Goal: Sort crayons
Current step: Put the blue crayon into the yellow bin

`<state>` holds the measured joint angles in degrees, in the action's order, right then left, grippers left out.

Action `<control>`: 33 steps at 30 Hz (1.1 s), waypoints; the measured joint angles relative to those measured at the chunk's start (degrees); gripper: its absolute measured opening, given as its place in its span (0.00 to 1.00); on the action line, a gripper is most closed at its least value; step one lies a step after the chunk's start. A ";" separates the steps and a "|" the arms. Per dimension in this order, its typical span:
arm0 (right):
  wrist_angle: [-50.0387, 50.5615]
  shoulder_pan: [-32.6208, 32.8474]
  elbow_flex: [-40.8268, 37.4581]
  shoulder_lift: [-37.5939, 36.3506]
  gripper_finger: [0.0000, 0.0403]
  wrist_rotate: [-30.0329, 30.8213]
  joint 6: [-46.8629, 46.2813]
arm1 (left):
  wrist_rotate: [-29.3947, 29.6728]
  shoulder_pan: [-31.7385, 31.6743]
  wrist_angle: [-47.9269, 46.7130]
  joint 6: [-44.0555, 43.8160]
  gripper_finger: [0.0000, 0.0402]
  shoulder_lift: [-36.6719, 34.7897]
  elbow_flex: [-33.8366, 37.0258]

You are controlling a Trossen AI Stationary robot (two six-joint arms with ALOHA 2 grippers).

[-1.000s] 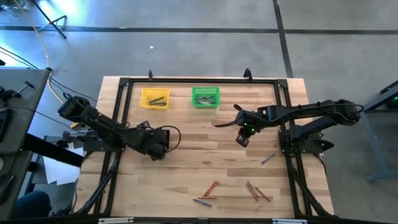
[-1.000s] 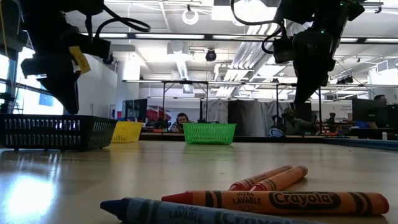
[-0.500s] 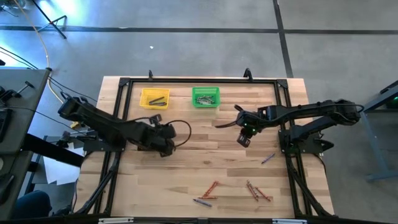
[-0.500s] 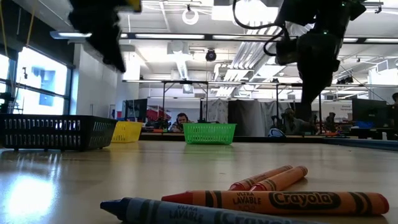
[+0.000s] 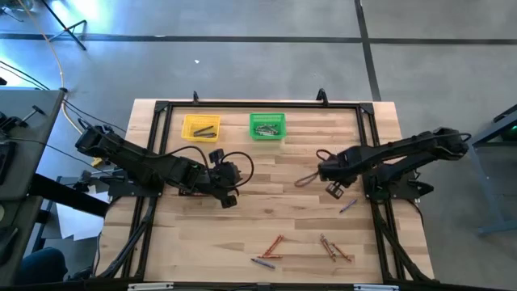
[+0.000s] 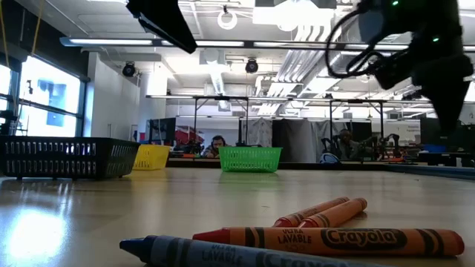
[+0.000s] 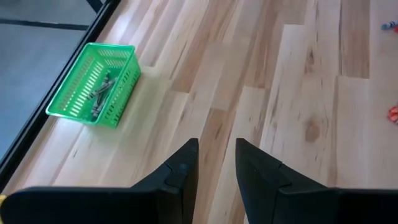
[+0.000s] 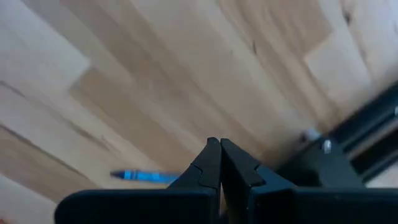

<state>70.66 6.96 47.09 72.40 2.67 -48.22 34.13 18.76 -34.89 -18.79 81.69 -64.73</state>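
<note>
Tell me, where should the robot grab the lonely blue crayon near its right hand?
Probably around the middle of the blue crayon, coming straight down from above. It lies flat and slanted on the table, alone, so fingers can close across its thin width. The right gripper is nearest.

The counter (image 5: 266,218) is light striped wood, the bins are yellow (image 5: 200,128), green (image 5: 266,126) and black (image 6: 67,156), and the crayons (image 6: 326,239) are orange and blue.
</note>
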 joint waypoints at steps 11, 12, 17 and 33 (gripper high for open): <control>-1.03 10.39 0.00 0.00 0.10 -6.11 -8.63 | 2.94 0.00 0.02 1.99 0.22 0.00 0.00; -1.03 10.99 0.00 0.00 0.13 -6.30 -9.05 | 2.95 0.00 0.02 1.99 0.22 0.00 0.00; -1.03 13.40 0.00 0.00 0.23 -7.41 -10.44 | 2.61 0.04 -0.41 2.00 0.22 0.00 0.00; -2.71 21.21 0.00 0.00 0.26 -3.15 14.15 | 2.58 0.02 -1.77 6.91 0.22 0.02 0.00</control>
<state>67.95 28.17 47.09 72.40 -0.48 -34.07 36.71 18.79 -36.66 -11.88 81.71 -64.73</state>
